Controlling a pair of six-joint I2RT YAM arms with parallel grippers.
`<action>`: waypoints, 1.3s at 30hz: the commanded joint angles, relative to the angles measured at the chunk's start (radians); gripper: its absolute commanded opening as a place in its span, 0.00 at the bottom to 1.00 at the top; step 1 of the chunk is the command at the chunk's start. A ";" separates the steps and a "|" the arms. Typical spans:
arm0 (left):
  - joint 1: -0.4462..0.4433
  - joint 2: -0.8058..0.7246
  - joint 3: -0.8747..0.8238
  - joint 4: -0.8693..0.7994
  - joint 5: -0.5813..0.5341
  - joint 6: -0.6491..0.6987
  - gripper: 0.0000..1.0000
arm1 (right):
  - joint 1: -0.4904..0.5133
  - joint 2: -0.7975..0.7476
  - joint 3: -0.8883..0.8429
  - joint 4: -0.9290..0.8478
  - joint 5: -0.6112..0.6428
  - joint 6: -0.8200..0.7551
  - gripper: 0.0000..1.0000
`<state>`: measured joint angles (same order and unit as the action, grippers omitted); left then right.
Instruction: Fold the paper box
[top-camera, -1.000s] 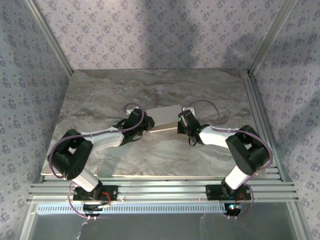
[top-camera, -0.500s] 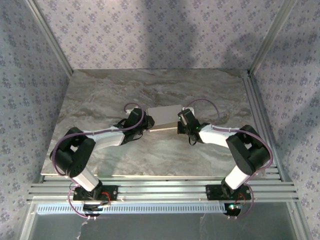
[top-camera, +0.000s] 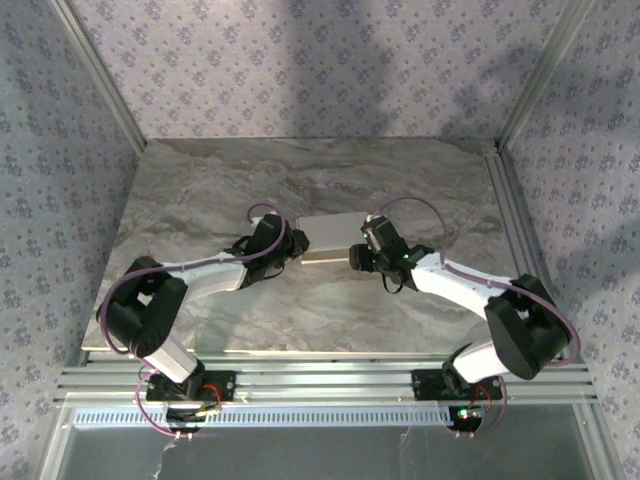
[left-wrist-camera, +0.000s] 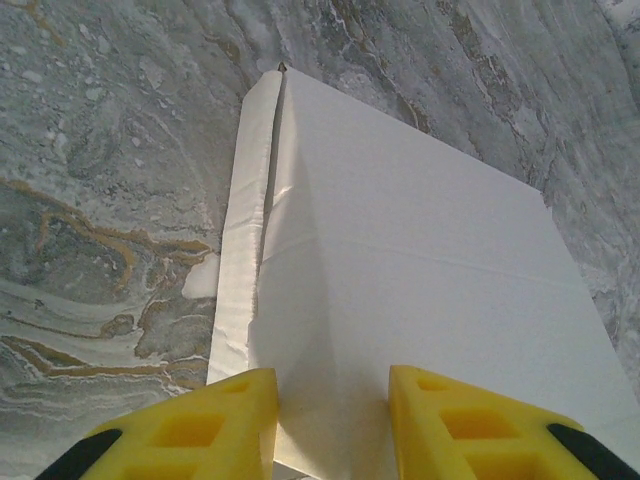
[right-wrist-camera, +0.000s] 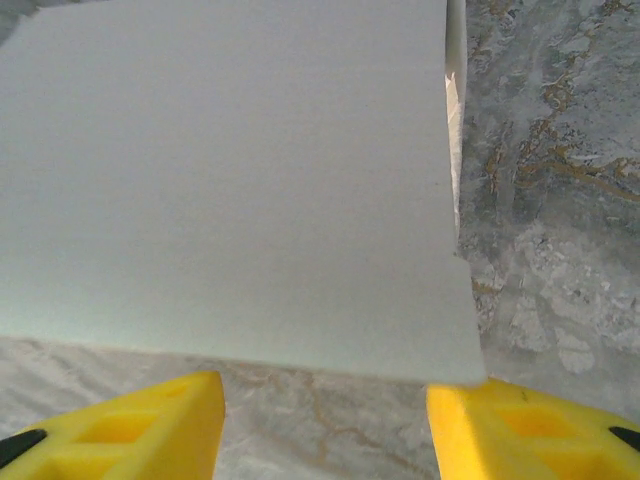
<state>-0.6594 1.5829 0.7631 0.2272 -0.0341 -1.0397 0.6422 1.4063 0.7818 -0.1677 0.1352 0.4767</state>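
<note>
while both arms reach in over the grey marble-patterned surface (top-camera: 200, 190), the white thin-cardboard paper box (top-camera: 330, 235) lies flat near its middle, between the two wrists. the left arm's yellow fingers (left-wrist-camera: 180, 432) are parted at the box's left end. seen from the left wrist, the box (left-wrist-camera: 420, 280) runs into the gap between them; whether they press on it i cannot tell. a narrow creased side flap (left-wrist-camera: 245, 230) lies along one long edge, with a small tab (left-wrist-camera: 201, 276) poking out onto the marble. the right arm's yellow fingers (right-wrist-camera: 130, 425) are spread wide and released, with the box's near edge (right-wrist-camera: 230, 170) just ahead, its corner right at the tip of the right-hand one.
</note>
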 joint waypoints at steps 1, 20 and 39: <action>0.006 -0.001 0.042 -0.025 0.020 0.030 0.35 | 0.010 -0.074 0.005 -0.097 -0.035 0.028 0.59; 0.058 -0.134 0.054 -0.223 0.054 0.097 0.62 | -0.268 -0.059 0.187 -0.229 -0.191 -0.028 0.57; 0.095 0.005 0.177 -0.186 0.187 0.126 0.52 | -0.297 0.192 0.372 -0.242 -0.324 -0.070 0.53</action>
<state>-0.5629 1.5753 0.9180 0.0265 0.1291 -0.9173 0.3393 1.5787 1.1252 -0.3786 -0.1551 0.4244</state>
